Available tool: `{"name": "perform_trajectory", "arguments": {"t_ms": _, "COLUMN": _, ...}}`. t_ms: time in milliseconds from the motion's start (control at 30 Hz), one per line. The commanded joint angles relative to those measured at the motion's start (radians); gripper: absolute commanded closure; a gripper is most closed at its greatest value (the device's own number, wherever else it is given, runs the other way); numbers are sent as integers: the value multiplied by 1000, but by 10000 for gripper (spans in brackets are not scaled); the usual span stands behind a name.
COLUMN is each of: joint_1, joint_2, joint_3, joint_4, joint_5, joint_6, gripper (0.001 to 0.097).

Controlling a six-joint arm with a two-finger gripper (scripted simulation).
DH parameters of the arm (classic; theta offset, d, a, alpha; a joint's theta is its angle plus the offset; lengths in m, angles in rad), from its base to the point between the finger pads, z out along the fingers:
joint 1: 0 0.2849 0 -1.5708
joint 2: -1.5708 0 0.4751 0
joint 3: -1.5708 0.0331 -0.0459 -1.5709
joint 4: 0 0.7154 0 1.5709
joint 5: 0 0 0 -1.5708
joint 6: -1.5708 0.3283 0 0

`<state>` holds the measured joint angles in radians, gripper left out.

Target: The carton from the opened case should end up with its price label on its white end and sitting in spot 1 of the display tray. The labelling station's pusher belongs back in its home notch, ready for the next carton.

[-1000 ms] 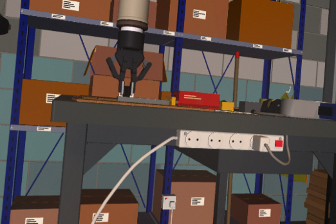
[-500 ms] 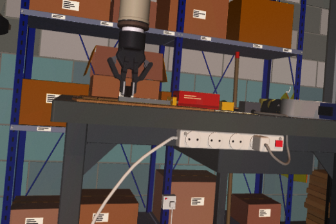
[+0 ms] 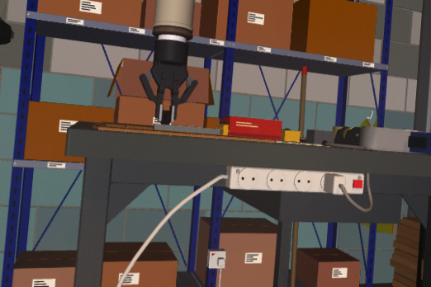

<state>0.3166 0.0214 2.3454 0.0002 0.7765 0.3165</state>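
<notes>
A small dark knob, the pusher's handle (image 3: 166, 117), stands on the left end of a grey rail (image 3: 188, 128) on the table, and my gripper (image 3: 166, 118) points straight down with its fingers closed on it. Just right of the rail's yellow end block (image 3: 224, 129) a red carton (image 3: 252, 127) lies flat on the table. Behind my gripper an opened brown case (image 3: 161, 99) sits with its flaps up. I cannot see the carton's ends or any display tray from this low angle.
Blue shelving with brown boxes (image 3: 247, 13) fills the background. On the table's right lie a yellow block (image 3: 291, 135), a thin upright post with a red tip (image 3: 304, 99), a grey device (image 3: 388, 137) and dark tape rolls. A power strip (image 3: 295, 179) hangs under the table edge.
</notes>
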Motion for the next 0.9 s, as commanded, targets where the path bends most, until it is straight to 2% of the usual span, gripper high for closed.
{"name": "perform_trajectory", "arguments": {"t_ms": 0, "joint_1": 0, "joint_2": 0, "joint_3": -2, "joint_4": 0, "joint_5": -1, "joint_6": 0, "gripper": 901}}
{"name": "perform_trajectory", "arguments": {"t_ms": 867, "joint_1": -4, "joint_2": 12, "joint_3": -14, "joint_4": 0, "joint_5": 0, "joint_6": -4, "gripper": 901}}
